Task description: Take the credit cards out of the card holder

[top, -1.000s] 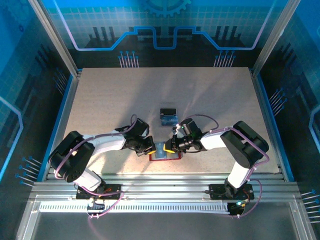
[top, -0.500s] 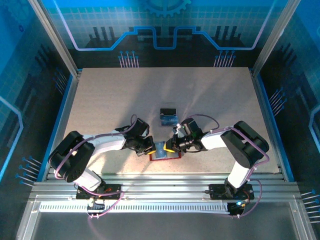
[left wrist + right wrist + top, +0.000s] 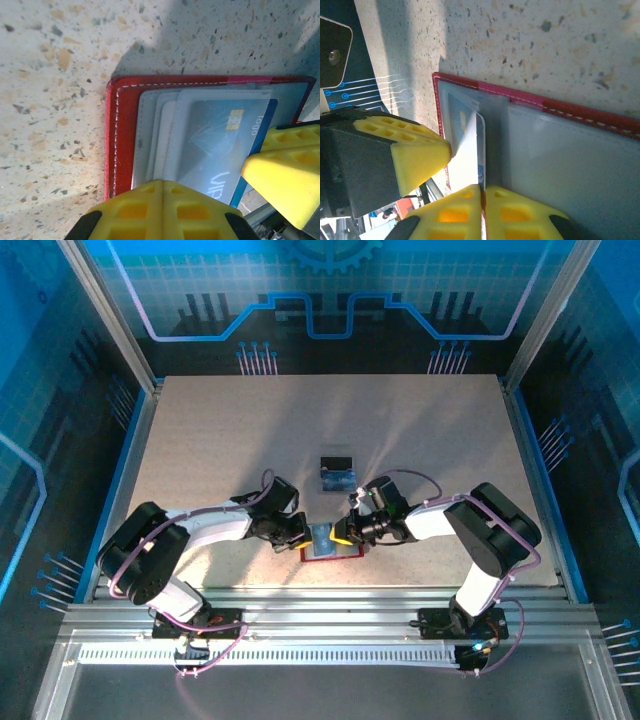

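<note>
Speckled tabletop (image 3: 200, 440), near edge: the red card holder (image 3: 122, 135) lies open and flat between both wrists. Risk: the blue card (image 3: 220, 145) sits snug in its clear pocket (image 3: 200, 100), so a pull may drag the whole holder along, or the thin edge may slip free. Left gripper (image 3: 308, 536) is low, pads (image 3: 130, 210) apparently pressed together on the holder's rim. Right gripper (image 3: 345, 533), opposite, is opening at the blue card's corner. Farther out, two loose cards (image 3: 337, 472) lie flat.
</note>
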You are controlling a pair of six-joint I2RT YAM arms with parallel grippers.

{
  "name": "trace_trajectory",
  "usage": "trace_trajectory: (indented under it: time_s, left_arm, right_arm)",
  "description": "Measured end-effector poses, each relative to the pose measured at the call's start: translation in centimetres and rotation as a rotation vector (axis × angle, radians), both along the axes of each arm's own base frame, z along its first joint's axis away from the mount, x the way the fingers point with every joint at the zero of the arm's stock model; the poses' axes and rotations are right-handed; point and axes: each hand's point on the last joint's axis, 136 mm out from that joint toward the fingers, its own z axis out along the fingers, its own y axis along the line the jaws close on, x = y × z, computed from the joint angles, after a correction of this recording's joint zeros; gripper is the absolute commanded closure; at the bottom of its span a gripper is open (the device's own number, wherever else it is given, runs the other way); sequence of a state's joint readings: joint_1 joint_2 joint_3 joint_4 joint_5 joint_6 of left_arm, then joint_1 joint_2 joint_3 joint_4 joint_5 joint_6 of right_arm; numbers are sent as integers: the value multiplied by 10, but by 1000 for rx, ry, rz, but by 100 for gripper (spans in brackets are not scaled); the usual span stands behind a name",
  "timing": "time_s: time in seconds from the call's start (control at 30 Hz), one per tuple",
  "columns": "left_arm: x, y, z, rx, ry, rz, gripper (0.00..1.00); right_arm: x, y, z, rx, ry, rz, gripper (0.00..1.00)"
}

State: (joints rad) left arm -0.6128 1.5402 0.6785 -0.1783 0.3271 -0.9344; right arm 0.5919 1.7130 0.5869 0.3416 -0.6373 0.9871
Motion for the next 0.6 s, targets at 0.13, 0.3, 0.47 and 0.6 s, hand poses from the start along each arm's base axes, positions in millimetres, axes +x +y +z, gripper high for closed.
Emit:
trace_trajectory:
  time_s: [0.13, 0.3, 0.47, 0.6]
  left_arm:
    - [0, 0, 0, 1, -1, -1, 95]
    - [0, 0, 0, 1, -1, -1, 95]
    - [0, 0, 2, 0, -4, 2, 95]
    - [2, 1, 10, -7, -23, 9, 95]
  right_arm:
    - [1, -1, 0, 0, 0, -5, 90]
    - [1, -2, 0, -1, 0, -6, 89]
    - [1, -2, 0, 0, 0, -6, 89]
    - [1, -2, 0, -1, 1, -7, 89]
